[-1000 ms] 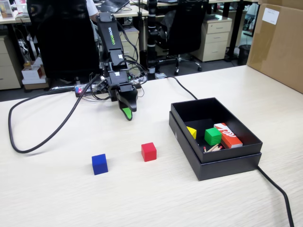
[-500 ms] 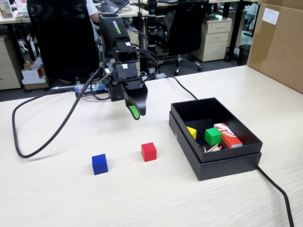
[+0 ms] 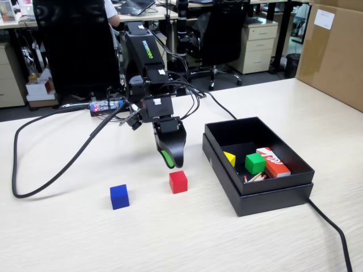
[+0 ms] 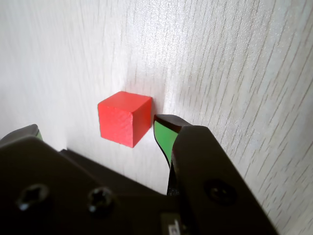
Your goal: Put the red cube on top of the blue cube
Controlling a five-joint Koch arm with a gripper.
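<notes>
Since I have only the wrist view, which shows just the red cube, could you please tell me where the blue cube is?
Observer: In the fixed view the blue cube sits on the table to the left of the red cube, well apart from it and slightly nearer the camera.
Operator: Thank you. How high is the gripper?
Observer: The gripper hangs just behind the red cube, and its tips appear to be off the table.
Operator: Is anything else close by?
Observer: An open black box stands to the right of the red cube, with a green cube among the pieces inside.
</notes>
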